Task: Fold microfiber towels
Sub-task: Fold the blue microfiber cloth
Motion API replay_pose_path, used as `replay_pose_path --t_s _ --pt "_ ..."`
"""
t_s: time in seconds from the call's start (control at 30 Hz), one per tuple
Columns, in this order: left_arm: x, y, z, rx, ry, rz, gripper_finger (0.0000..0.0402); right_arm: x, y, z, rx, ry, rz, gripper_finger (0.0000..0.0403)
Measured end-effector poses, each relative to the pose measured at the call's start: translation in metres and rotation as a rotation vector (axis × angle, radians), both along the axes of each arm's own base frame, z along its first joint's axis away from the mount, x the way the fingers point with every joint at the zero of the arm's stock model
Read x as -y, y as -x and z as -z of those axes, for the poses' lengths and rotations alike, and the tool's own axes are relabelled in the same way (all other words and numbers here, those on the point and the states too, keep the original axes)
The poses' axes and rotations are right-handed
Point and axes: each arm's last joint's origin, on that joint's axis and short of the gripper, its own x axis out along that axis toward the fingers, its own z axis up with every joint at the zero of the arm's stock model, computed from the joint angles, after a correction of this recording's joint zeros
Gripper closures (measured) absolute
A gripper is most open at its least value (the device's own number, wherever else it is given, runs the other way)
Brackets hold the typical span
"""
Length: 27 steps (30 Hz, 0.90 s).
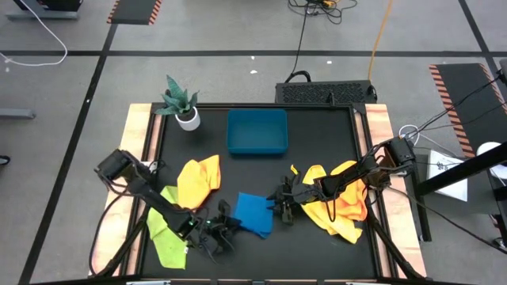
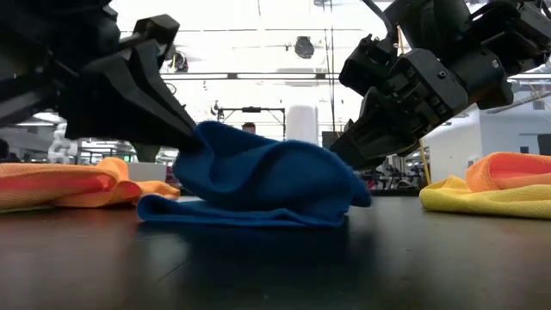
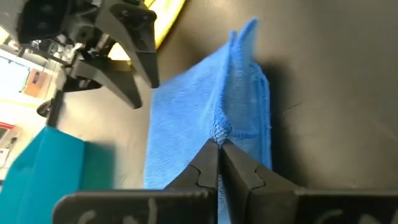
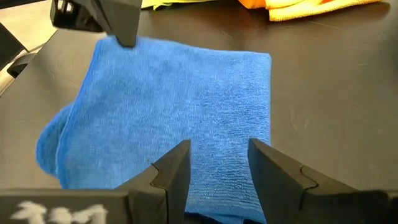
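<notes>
High view puts the blue towel (image 1: pixel 253 212) near the front middle of the black table (image 1: pixel 317 127), right between the two grippers. Lies just to the right of the left gripper (image 1: pixel 218 236) and just to the left of the right gripper (image 1: pixel 283 207). Both very close, so neither arm clearly nearer; left one already touching. Left wrist view shows the left gripper's (image 3: pixel 219 149) fingers squeezed together on a pinch of the blue cloth's edge, cloth bunched up at the tips. Right wrist view shows the right gripper (image 4: pixel 219 160) with fingers apart, hovering over the near edge of the same towel, holding nothing yet. Long side of the towel hard to judge; looks to run away from the right gripper toward the left one.

Towel looks soft and fuzzy, already doubled over, with a puffy hump in the low view (image 2: pixel 258 181) and loose rolled layers at one side. Not flat yet. Next move probably needs the right gripper to come down on its edge so both can pull or fold together.

Other towels lie off to the sides: yellow (image 1: pixel 198 180) and lime green (image 1: pixel 166 229) on the left, a yellow and orange heap (image 1: pixel 341 202) on the right. Blue tray (image 1: pixel 257 131) and a small plant (image 1: pixel 182 101) sit farther back.
</notes>
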Motion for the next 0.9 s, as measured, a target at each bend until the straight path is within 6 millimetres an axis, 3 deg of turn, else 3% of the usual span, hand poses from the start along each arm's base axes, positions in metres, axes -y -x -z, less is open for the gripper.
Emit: replay_pose_path --t_s 0.23,0.4,0.67,0.9 --pt "-0.012 0.011 -0.005 -0.13 -0.074 -0.006 0.0387 0.0 0.0 0.0 -0.001 0.0 0.0 0.025" --pt "-0.014 0.006 -0.004 -0.151 0.014 0.022 0.036 0.0 0.0 0.0 0.0 0.003 -0.002 0.025" --pt "-0.01 -0.001 -0.012 -0.139 0.05 0.073 0.0294 0.001 0.0 0.0 -0.005 -0.026 0.017 0.025" --pt "-0.003 -0.009 -0.038 -0.213 0.066 0.001 0.0227 0.009 -0.002 0.001 -0.021 -0.063 0.065 0.0224"
